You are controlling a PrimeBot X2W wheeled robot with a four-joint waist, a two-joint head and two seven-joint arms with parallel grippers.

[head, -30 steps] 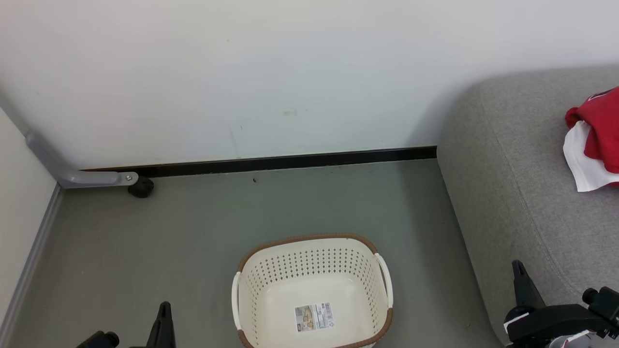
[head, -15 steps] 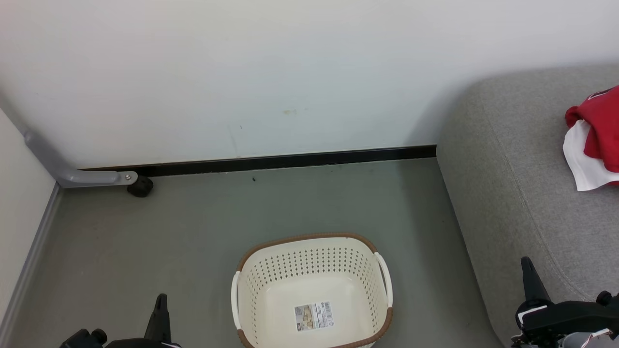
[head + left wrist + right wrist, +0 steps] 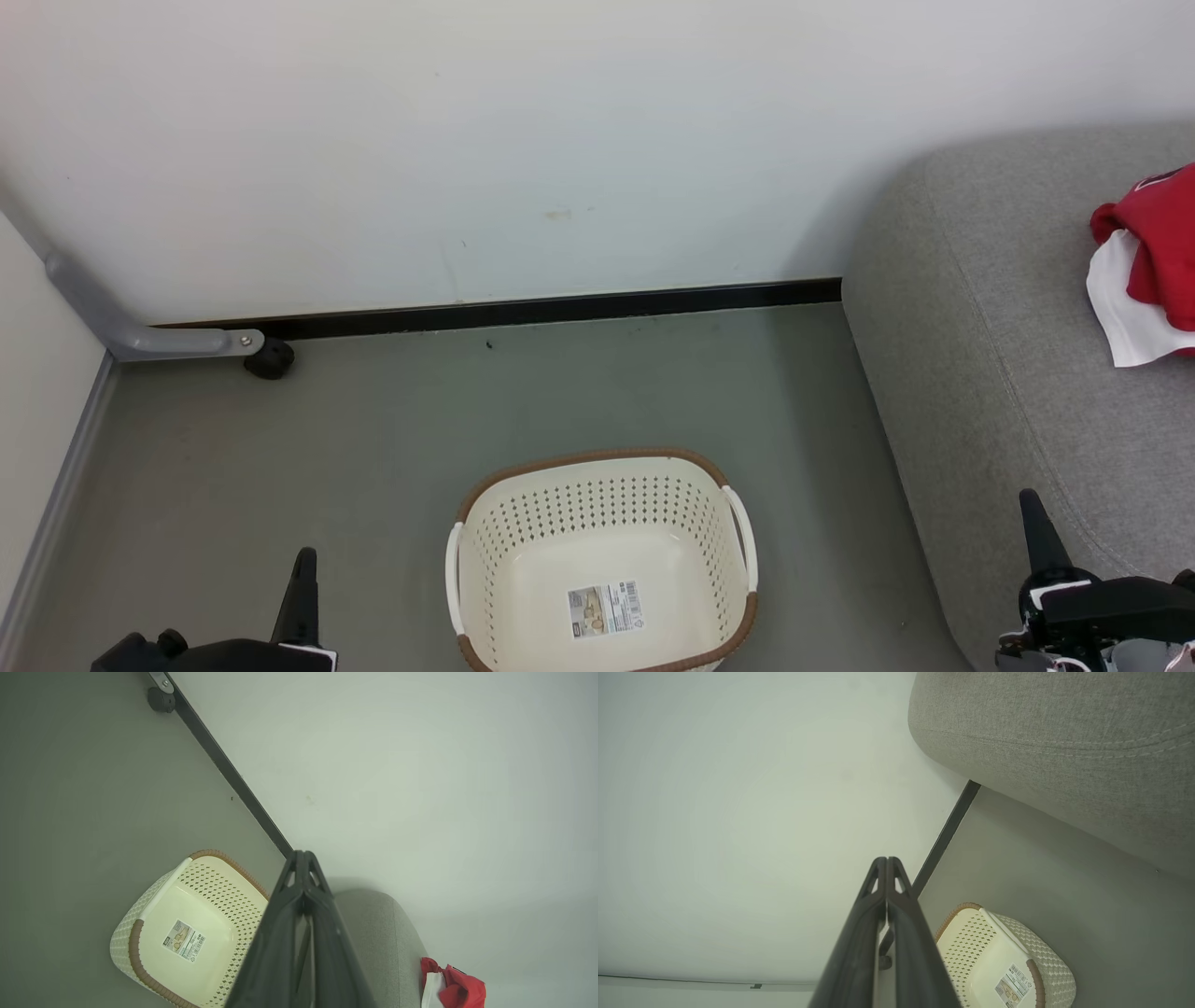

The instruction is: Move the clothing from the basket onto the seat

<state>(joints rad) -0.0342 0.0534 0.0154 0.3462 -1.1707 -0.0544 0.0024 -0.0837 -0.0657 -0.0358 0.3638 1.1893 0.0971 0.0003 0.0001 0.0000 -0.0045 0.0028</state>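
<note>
Big grey seat (image 3: 1008, 327) on the right, rounded edge, stitched seam. Beside it on the floor (image 3: 373, 448) stands the cream basket (image 3: 597, 509), brown rim, label (image 3: 606, 609) on its bare bottom. Red clothing (image 3: 1158, 243) with white lining lies bunched on the seat, well up-view of the right gripper (image 3: 1034, 523); the left gripper (image 3: 303, 579) sits left of the basket. Both pinched together, holding nothing.

Grey-green floor (image 3: 373, 448) lay ahead of left jaws, grey seat ahead of right jaws. White wall (image 3: 467, 140) stood beyond, w/ black baseboard (image 3: 560, 310) along btm. Grey tube leg (image 3: 140, 341) w/ black caster (image 3: 270, 358) sat well ahead of left jaws, at wall. Faint smudge (image 3: 558, 216) on wall, ahead btwn both jaws.
</note>
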